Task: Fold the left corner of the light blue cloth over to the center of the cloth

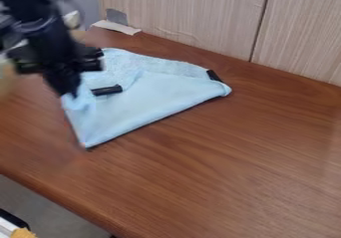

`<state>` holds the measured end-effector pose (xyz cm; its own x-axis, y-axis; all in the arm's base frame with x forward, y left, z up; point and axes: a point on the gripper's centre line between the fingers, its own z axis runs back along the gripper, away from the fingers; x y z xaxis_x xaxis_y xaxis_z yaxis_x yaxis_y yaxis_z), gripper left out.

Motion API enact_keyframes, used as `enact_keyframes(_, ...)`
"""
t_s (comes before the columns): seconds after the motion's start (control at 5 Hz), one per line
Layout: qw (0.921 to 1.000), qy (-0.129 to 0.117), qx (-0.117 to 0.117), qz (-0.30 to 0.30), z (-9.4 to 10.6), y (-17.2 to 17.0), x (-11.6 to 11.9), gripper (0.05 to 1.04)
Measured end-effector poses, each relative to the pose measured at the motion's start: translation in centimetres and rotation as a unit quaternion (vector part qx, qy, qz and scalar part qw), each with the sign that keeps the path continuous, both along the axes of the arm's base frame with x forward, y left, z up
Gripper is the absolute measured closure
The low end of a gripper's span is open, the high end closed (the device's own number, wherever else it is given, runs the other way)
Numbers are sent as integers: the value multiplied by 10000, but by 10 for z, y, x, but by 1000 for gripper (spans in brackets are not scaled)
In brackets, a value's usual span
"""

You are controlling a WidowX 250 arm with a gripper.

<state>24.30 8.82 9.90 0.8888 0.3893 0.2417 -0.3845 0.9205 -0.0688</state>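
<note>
Gripper point(69, 92) at upper left, fingers drawn narrow, pinching left part of light blue cloth point(156, 95); cloth bunched up at fingertips, rest spread partly folded on brown desk point(220, 167), left of centre. Black strip point(106, 90) on cloth just beside gripper, second dark piece point(213, 75) at cloth's right end. Wood-grain panel point(193, 18) behind

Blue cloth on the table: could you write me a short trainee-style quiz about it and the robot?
1. Multiple choice: as seen in the picture, which side of the blue cloth is the black gripper at?
A) left
B) right
C) middle

2. True or false: the cloth lies fully spread out, without a fold.

3. Fill in: the brown table has a surface with a ____ grain look.

Key: 1 A; 2 false; 3 wood
</note>
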Motion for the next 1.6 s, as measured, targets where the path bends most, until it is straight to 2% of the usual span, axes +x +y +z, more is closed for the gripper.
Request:
enact_keyframes(0.2, 9996, 65, -62, -285, -4, -22, 31, 1015)
enact_keyframes(0.4, 9987, 19, -146, -495, -12, -35, 53, 1015)
enact_keyframes(0.6, 9976, 175, -113, -663, -29, -46, 72, 1015)
enact_keyframes(0.8, 9965, 372, -33, -746, -53, -50, 81, 1015)
enact_keyframes(1.0, 9958, 429, -80, -807, -66, -52, 87, 1015)
enact_keyframes(1.2, 9957, 432, -66, -816, -67, -51, 89, 989)
enact_keyframes(1.4, 9949, 496, -112, -865, -66, -52, 87, 822)
enact_keyframes(1.6, 9946, 665, 53, -796, -67, -46, 83, 550)
